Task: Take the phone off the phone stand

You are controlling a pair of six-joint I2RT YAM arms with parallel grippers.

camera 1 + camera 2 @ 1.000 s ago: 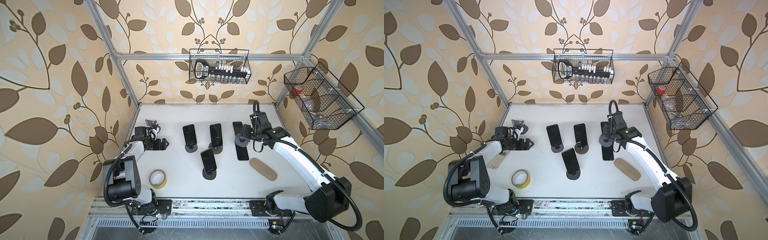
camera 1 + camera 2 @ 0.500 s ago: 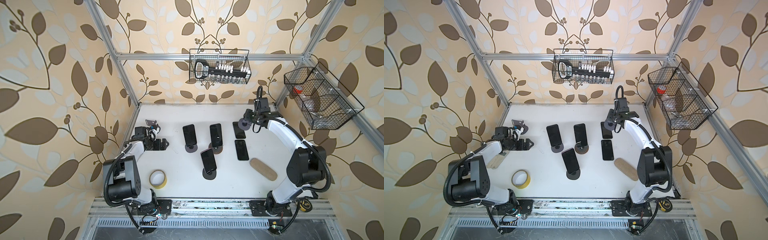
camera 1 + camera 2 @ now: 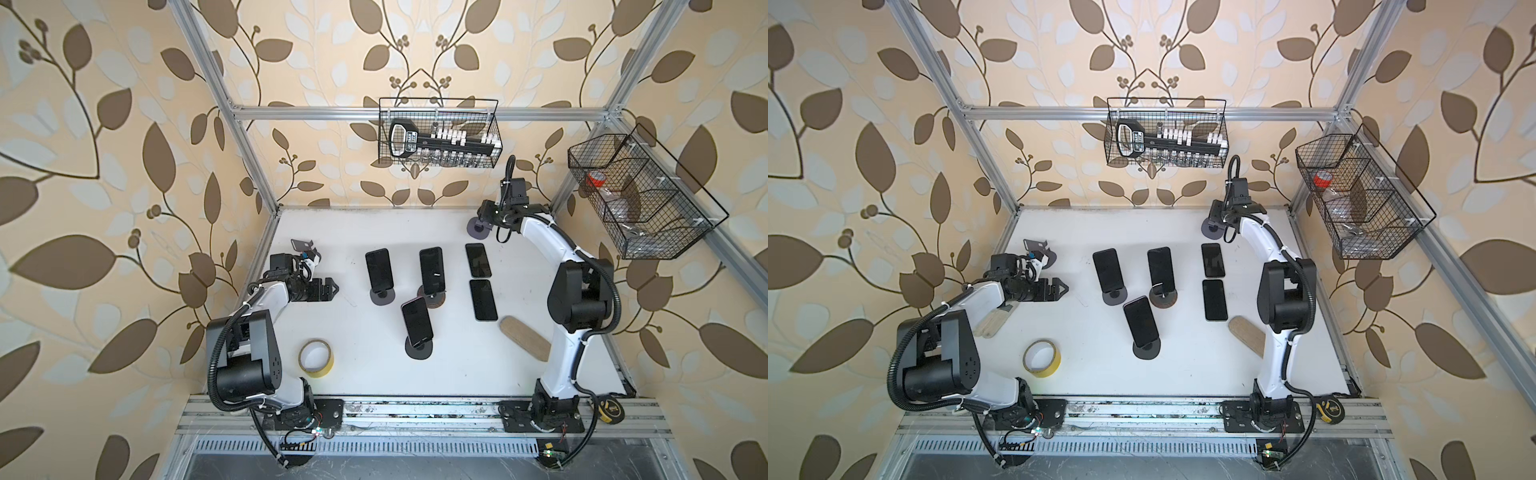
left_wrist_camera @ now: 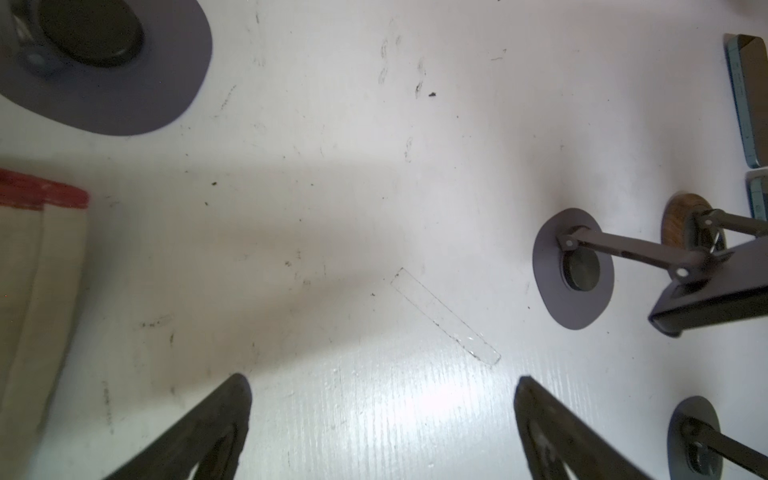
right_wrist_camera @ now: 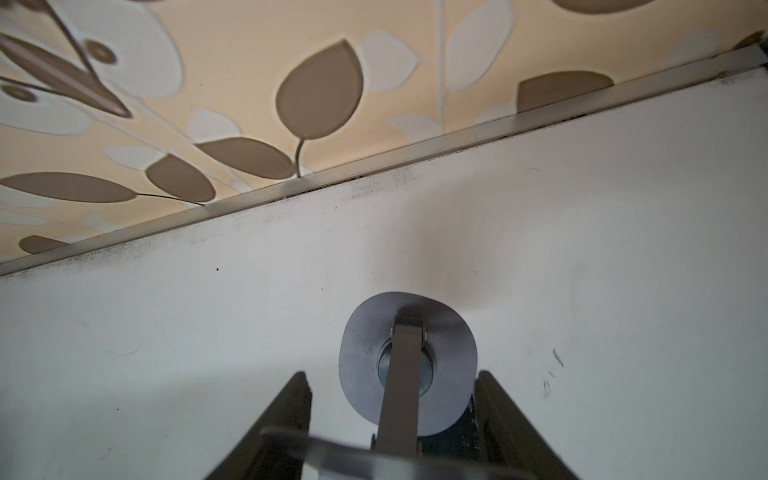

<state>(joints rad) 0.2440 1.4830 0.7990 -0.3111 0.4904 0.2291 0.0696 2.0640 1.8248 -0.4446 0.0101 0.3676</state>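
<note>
Right wrist view: our right gripper [image 5: 392,377] clamps the bare phone stand [image 5: 449,345]; we should lower it level. The phone [image 3: 478,260] lies flat, centre-right in a top view; our left gripper [image 4: 382,379] gapes.

A yellow tape roll [image 3: 316,358] lies lower left on the worktop [image 3: 374,376], and a brown oval pad [image 3: 524,335], perhaps cork, lies lower right. A wire basket [image 3: 436,99] hangs upper centre, and a second wire basket [image 3: 665,239] hangs upper right.

White-shelled left arm [image 3: 266,297] and right arm [image 3: 540,232], bulky black joints, black corrugated cables [image 3: 214,357], dark tapered jaws.
</note>
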